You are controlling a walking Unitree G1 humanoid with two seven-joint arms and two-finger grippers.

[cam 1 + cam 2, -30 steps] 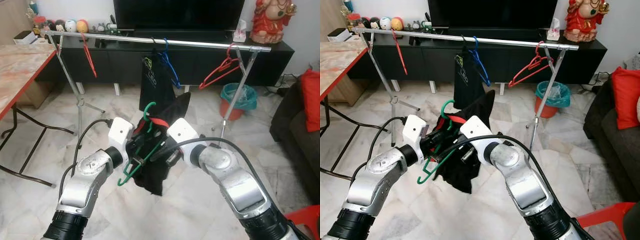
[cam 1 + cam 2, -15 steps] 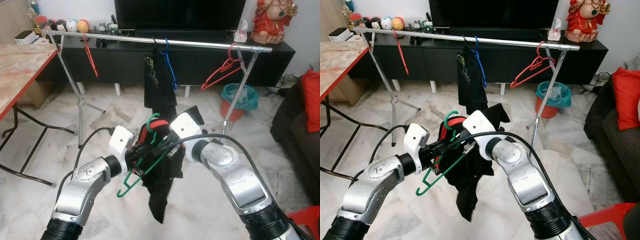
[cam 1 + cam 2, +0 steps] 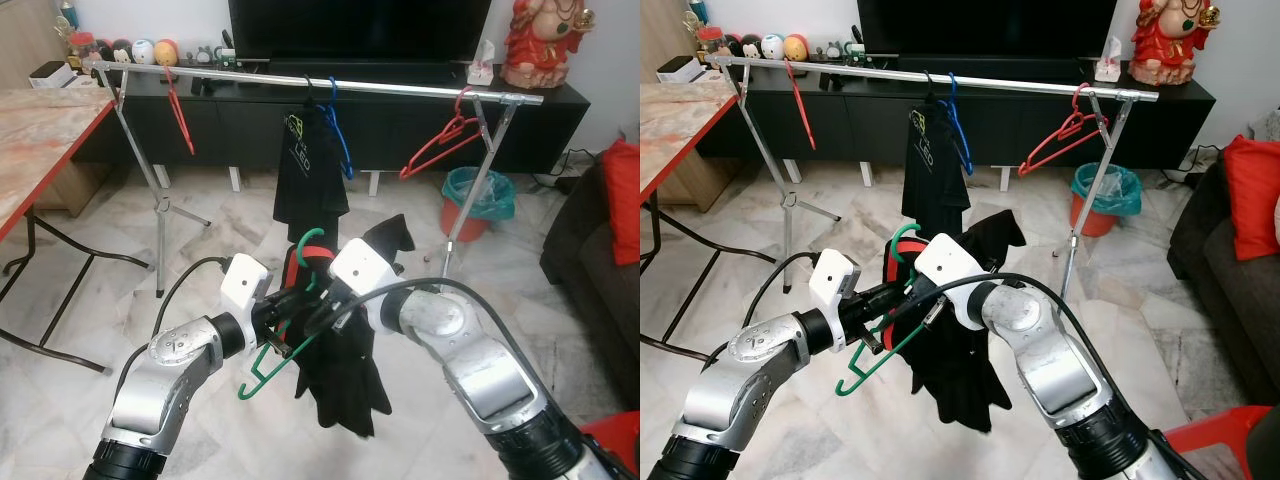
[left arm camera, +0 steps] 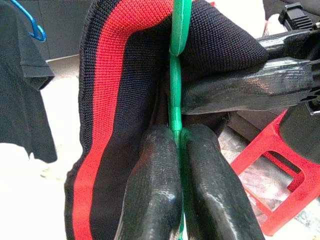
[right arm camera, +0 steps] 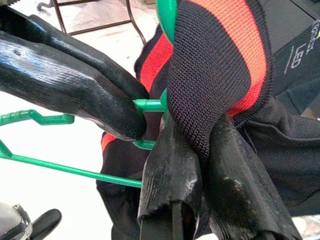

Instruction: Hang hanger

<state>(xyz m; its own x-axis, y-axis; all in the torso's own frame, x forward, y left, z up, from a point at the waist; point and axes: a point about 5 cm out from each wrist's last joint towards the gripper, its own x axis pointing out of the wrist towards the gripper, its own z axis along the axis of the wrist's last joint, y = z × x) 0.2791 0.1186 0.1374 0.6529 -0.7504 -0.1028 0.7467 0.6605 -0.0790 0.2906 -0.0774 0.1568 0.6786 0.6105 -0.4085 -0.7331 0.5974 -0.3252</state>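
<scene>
Both arms are raised in front of the robot, and the two grippers meet at a green hanger (image 3: 283, 345) with a black garment (image 3: 340, 380) on it. The left gripper (image 4: 178, 165) has its two fingers pressed together on the thin green neck of the hanger, just below the collar of the garment. The right gripper (image 5: 202, 170) is closed on the collar (image 5: 215, 65), which is black knit with a red stripe, and its fingers pinch the cloth right beside the hanger neck. The two grippers almost touch each other there. The green hook (image 3: 305, 245) stands up above the grippers and is free, not on any rail. The garment hangs down under the grippers, above the marble floor (image 3: 230, 420), and one part of it sticks up to the right of the right wrist. The hanger is tilted, with its lower end pointing down to the robot's left. Behind, well apart from the grippers, stands a metal rail (image 3: 400, 90) on thin legs. On it hang a red hanger (image 3: 178, 110) at the left, a black shirt (image 3: 310, 165) with a blue hanger (image 3: 340, 135) just beside it in the middle, and another red hanger (image 3: 440, 140) at the right. Behind the rail is a dark TV cabinet (image 3: 560, 110), and a table (image 3: 40, 130) with a red edge is at the left.
</scene>
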